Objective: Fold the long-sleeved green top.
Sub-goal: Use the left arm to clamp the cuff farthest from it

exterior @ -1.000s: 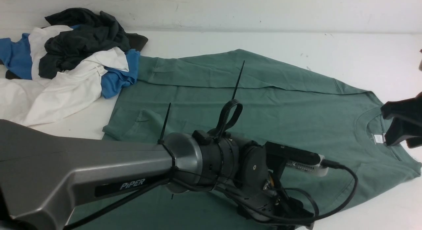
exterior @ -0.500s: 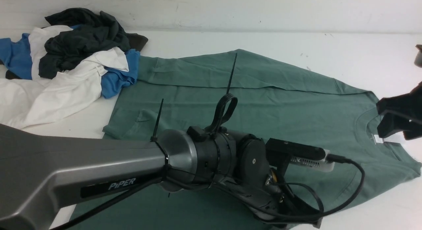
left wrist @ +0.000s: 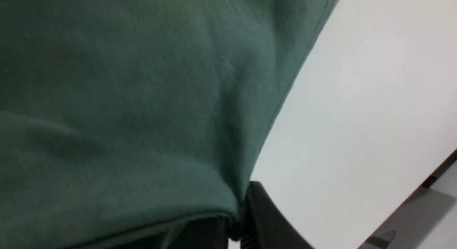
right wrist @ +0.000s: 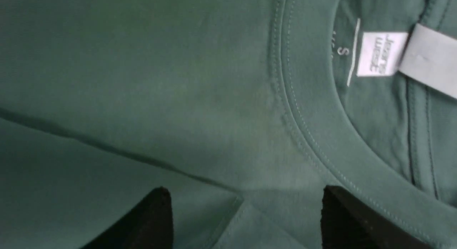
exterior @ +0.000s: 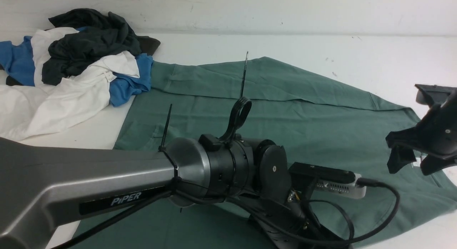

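The green long-sleeved top (exterior: 303,127) is lying spread flat on the white surface (exterior: 357,52), reaching from beneath the left claw across to beneath the right claw.

The left claw (left wrist: 237,227) is pressing shut on the top's edge. A pinch of green cloth is bunching between its dark fingers, with bare surface just beside them.

The right claw (exterior: 410,167) is hanging over the top's ribbed collar (right wrist: 321,142) with its two fingers spread wide and gripping nothing; green cloth is showing in the gap between them.

Just past that claw's fingertips, inside the neck, one white neck label (right wrist: 382,54) is reading "Jeans West". A single white "S" is printed on the cloth just beside it. One plain grey tab (right wrist: 432,59) is touching the label's other side; no writing on it can be read.

The left arm (exterior: 89,184) is carrying the word "PiPER" in white lettering. Two black cable ties (exterior: 244,74) are standing up from that arm, behind the left claw.

One pile of clothes (exterior: 78,63) in blue, white and dark grey is sitting well apart from both claws, touching the top's far corner; the number of garments in it cannot be told.
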`<action>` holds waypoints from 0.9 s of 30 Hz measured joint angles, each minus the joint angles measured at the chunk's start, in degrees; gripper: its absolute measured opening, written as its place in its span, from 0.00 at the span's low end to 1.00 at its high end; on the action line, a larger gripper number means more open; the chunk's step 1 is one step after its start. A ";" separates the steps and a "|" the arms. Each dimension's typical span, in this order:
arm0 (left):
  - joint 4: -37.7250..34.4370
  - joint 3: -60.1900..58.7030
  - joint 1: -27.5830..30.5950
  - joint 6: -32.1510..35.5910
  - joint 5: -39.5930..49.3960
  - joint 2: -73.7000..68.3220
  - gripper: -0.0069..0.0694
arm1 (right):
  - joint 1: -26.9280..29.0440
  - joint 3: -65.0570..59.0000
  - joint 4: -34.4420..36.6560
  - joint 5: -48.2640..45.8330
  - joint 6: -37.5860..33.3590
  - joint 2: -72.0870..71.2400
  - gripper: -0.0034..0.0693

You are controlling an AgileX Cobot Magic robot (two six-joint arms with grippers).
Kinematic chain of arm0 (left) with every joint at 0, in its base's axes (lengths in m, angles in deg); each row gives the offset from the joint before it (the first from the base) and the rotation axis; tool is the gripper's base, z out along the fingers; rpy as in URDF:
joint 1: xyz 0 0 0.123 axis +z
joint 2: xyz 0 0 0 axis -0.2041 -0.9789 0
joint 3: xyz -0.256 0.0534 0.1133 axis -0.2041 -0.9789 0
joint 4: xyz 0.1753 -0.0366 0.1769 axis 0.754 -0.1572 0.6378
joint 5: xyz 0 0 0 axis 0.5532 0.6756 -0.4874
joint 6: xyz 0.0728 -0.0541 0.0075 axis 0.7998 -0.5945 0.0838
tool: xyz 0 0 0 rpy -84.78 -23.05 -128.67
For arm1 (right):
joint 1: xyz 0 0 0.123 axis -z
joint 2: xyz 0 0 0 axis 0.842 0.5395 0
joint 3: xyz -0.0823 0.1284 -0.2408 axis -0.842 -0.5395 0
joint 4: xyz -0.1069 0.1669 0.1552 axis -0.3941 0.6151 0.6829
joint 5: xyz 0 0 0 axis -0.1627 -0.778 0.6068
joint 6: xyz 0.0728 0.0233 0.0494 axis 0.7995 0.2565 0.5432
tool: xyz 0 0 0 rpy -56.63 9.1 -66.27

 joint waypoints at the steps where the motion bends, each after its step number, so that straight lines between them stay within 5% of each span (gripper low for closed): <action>1: -0.04 0.00 0.00 0.00 0.00 0.00 0.11 | 0.00 0.59 0.00 -0.68 -0.16 0.79 0.75; 15: -0.08 0.00 0.00 0.50 0.02 0.00 0.11 | 0.00 3.18 -0.41 -9.45 -2.06 7.35 0.69; 18: -0.08 0.00 0.00 0.57 0.02 0.00 0.11 | 0.00 3.18 -0.23 -9.45 -2.97 7.35 0.50; 21: -0.08 0.00 0.00 0.62 -0.03 0.00 0.11 | 0.00 3.06 -0.23 -9.45 -3.03 7.35 0.15; 27: -0.08 0.00 0.00 1.00 0.08 0.00 0.11 | 0.00 0.26 -1.17 -9.39 -2.98 4.95 0.05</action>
